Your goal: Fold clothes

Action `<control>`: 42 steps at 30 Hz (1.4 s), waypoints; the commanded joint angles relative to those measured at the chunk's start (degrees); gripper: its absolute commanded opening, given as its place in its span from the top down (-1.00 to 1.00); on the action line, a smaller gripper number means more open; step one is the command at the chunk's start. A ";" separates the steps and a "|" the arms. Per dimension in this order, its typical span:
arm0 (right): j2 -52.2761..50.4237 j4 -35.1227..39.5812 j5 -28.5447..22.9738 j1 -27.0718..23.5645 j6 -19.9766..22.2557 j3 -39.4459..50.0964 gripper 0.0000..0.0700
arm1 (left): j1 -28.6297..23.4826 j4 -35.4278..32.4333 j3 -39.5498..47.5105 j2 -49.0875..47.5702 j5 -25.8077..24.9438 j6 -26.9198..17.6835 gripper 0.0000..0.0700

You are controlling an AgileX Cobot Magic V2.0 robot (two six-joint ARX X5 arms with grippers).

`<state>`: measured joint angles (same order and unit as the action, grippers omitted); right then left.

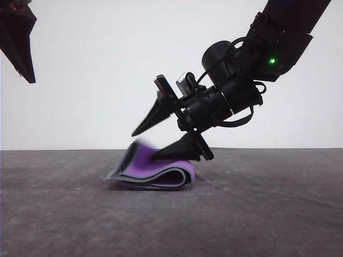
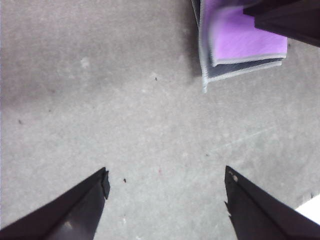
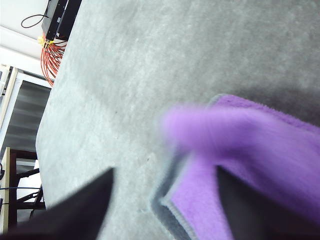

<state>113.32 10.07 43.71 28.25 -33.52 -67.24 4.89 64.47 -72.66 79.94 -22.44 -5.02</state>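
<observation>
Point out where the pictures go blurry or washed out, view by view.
Front view: the cloth's raised flap is motion-smeared under the right gripper; the backdrop is blank white. Right wrist view: the purple flap and fingers are soft. Left wrist view: sharp on the table and left gripper.

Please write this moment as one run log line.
cloth: folded over, purple face up | right gripper: open, lower finger on cloth | left gripper: open, raised, empty
</observation>
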 commanded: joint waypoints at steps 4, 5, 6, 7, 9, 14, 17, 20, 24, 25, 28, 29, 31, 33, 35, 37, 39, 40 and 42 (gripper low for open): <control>1.44 0.64 0.37 0.44 -0.24 -1.14 -0.39 | 0.00 -0.25 -0.35 0.55 -0.15 0.14 -0.27; 1.42 0.65 0.58 0.44 -0.10 -1.14 -0.39 | 0.00 -0.26 -0.35 0.55 -0.15 0.14 -0.27; 1.35 0.68 1.24 0.39 0.31 -1.14 -0.39 | 0.00 -0.29 -0.35 0.55 -0.15 0.14 -0.27; 1.19 0.68 2.12 0.24 0.76 -1.14 -0.39 | 0.00 -0.36 -0.35 0.55 -0.15 0.13 -0.27; 0.42 0.58 4.08 -0.46 1.68 -1.14 -0.39 | 0.00 -0.89 -0.35 0.55 -0.15 0.11 -0.27; -4.80 -3.99 4.06 -3.04 6.93 -1.14 -0.39 | 0.00 -3.95 -0.35 0.55 -0.15 0.14 -0.27; -10.13 -10.19 0.43 -5.22 12.16 -1.14 -0.39 | 0.00 -5.93 -0.35 0.55 -0.15 0.14 -0.27; -16.52 -17.34 -4.75 -7.83 18.14 -1.14 -0.39 | 0.00 -7.87 -0.35 0.55 -0.15 0.12 -0.27; -25.45 -27.41 -12.83 -11.49 25.27 -1.14 -0.39 | 0.00 -10.03 -0.37 0.55 -0.15 0.14 -0.27; -27.22 -30.01 -14.78 -12.29 26.74 -1.14 -0.39 | 0.00 -10.45 -0.37 0.55 -0.15 0.14 -0.27; -31.70 -40.70 -21.77 -14.72 31.69 -1.12 -0.39 | 0.00 -11.22 -0.37 0.55 -0.13 0.05 -0.27; -32.76 -44.57 -24.32 -15.53 33.28 -1.10 -0.39 | 0.00 -11.52 -0.37 0.55 -0.13 0.05 -0.27; -34.08 -50.86 -28.56 -16.83 35.87 -1.02 -0.39 | 0.00 -11.90 -0.37 0.55 -0.13 0.05 -0.27; -34.68 -54.86 -31.24 -17.71 37.05 -0.96 -0.39 | 0.00 -11.99 -0.37 0.55 -0.13 0.04 -0.27; -34.87 -57.35 -32.78 -18.35 37.27 -0.93 -0.39 | 0.00 -12.05 -0.37 0.55 -0.13 -0.07 -0.27; -34.87 -58.06 -33.33 -18.74 37.27 -0.91 -0.39 | 0.00 -12.24 -0.37 0.55 -0.13 -0.08 -0.27; -34.84 -57.38 -33.28 -18.88 37.22 -0.90 -0.39 | 0.00 -12.45 -0.37 0.55 -0.12 -0.08 -0.26; -34.84 -56.83 -33.27 -18.91 37.17 -0.90 -0.39 | 0.00 -12.60 -0.37 0.55 -0.11 -0.08 -0.24; -34.84 -56.11 -33.26 -18.91 37.15 -0.90 -0.38 | 0.00 -13.01 -0.37 0.55 -0.11 -0.06 -0.24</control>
<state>77.78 -46.48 10.50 9.32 2.87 -67.42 4.89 52.07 -72.66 79.94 -22.44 -5.02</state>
